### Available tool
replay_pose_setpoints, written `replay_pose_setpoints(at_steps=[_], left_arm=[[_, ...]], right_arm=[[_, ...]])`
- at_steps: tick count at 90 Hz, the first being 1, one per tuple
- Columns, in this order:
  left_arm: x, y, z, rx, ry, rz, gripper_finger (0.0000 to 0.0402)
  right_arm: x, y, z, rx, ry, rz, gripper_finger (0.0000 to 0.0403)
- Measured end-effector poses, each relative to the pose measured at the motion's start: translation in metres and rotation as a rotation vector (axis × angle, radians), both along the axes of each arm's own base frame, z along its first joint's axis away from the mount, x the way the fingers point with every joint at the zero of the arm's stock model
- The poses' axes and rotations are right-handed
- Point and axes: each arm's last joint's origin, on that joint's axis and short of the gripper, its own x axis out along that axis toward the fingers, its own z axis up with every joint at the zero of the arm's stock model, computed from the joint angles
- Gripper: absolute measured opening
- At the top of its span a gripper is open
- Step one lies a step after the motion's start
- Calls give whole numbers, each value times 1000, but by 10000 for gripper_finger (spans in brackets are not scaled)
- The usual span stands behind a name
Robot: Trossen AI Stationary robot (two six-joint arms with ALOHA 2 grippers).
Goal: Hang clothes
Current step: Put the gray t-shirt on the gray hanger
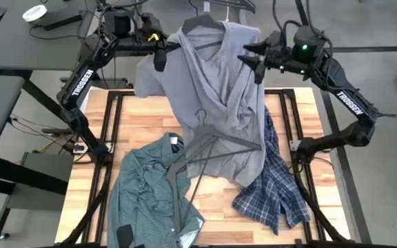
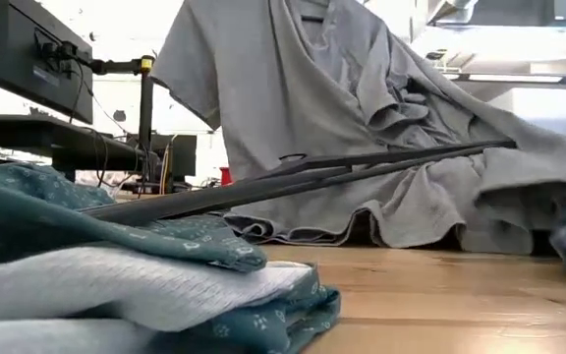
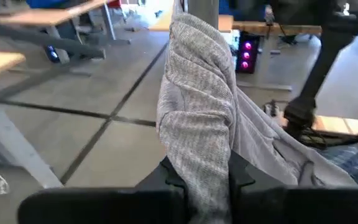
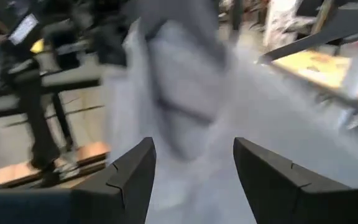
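Seen from above, a wooden table [image 1: 302,103] holds three shirts between two dark arms.

On the left, the left gripper [image 1: 159,49] is raised at the far edge of the table. Its fingers [image 3: 166,177] are closed on a fold of the grey tee [image 1: 209,89], pinching the cloth between them.

The grey tee hangs from a dark hanger [image 1: 202,21] at the far middle. It drapes down toward the near side, its lower part spread on the table. A second hanger [image 1: 216,148] lies across that lower part.

At the near left, the green shirt [image 1: 154,189] lies crumpled on the table.

At the near right, the plaid shirt [image 1: 278,186] lies partly under the grey tee's edge.

On the right, the right gripper [image 1: 253,62] is raised at the tee's right shoulder. Its fingers [image 4: 129,174] are spread apart with grey cloth between them; they have no hold on it.
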Motion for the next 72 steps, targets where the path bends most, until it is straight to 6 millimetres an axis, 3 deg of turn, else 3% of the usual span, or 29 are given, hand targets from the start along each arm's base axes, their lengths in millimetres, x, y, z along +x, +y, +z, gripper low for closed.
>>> replay_pose_setpoints(at_steps=[10, 30, 52, 62, 72], left_arm=[[0, 0, 4, 19, -34, 2, 17], [5, -2, 4, 28, -44, -15, 17], [8, -4, 4, 43, -36, -16, 17], [8, -4, 3, 50, -30, -18, 17], [8, -5, 3, 68, -15, -30, 17]], right_arm=[[14, -2, -5, 26, 2, -32, 201], [44, -17, -12, 15, -89, -360, 201], [69, -31, -22, -13, -128, -450, 194], [70, -35, -22, -18, -140, -466, 150], [68, -37, -20, -58, -139, -481, 57]])
